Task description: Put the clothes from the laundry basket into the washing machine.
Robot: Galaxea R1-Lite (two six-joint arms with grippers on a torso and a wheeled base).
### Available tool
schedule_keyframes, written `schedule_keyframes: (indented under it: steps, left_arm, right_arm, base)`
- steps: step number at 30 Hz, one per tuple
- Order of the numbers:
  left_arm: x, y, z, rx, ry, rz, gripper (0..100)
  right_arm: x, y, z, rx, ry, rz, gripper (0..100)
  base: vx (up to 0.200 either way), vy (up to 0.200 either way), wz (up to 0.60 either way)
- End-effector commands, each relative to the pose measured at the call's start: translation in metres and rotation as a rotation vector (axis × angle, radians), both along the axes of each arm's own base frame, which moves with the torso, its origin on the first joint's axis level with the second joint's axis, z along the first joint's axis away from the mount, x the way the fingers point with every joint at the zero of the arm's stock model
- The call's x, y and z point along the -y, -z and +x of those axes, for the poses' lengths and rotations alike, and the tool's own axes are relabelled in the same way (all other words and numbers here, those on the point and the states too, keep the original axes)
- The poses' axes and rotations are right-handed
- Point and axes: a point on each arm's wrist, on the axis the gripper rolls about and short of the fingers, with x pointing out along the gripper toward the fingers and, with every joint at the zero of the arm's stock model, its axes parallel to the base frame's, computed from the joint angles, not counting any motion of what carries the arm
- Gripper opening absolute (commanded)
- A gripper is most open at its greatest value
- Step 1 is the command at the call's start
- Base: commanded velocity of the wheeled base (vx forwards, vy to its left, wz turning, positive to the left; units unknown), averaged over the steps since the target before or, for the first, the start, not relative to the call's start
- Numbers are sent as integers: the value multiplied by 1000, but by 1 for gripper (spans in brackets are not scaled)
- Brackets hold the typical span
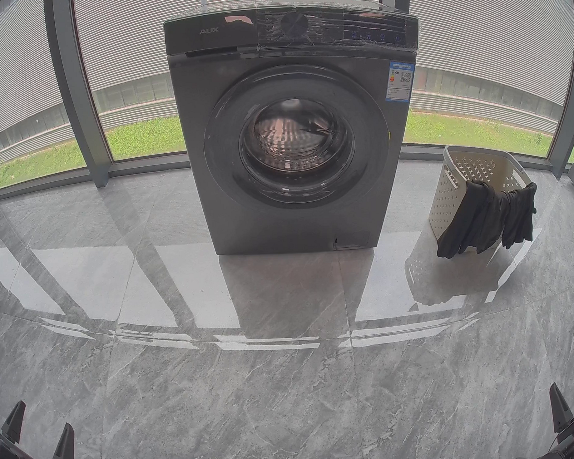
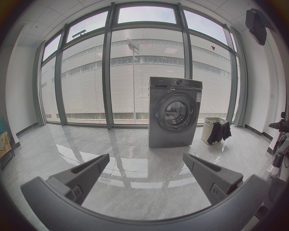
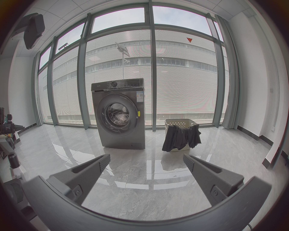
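With left gripper (image 2: 144, 156) and right gripper (image 3: 145, 158) spread wide, empty, I should advance until the clothes (image 1: 486, 217), draped over the basket (image 1: 451, 196) rim well ahead, sit between the right fingers (image 3: 210, 177).

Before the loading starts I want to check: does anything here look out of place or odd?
The dark clothes hang over the front rim of the laundry basket, outside it, not lying inside. The door of the washing machine looks shut. Nothing seems spilled or damaged.
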Motion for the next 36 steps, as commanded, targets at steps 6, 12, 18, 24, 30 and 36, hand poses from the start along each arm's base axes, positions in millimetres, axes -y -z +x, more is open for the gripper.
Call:
schedule_keyframes:
  steps: [6,12,18,24,30,36]
  left_arm:
    - [0,5,0,0,0,-1,100]
    - [0,5,0,0,-1,-5,100]
    - [0,5,0,0,-4,-8,100]
    - [0,5,0,0,-4,-11,100]
    - [0,5,0,0,-4,-10,100]
    - [0,5,0,0,-1,-8,100]
  right_arm:
    - [0,5,0,-1,-1,0,100]
    - [0,5,0,-1,-1,0,100]
    - [0,5,0,-1,-1,0,100]
    - [0,5,0,-1,-1,0,100]
    - [0,5,0,-1,-1,0,100]
    - [0,5,0,-1,-1,0,100]
  base:
    - [0,0,0]
    - [33,0,0]
    - [200,0,0]
    - [200,0,0]
    - [200,0,0]
    - [200,0,0]
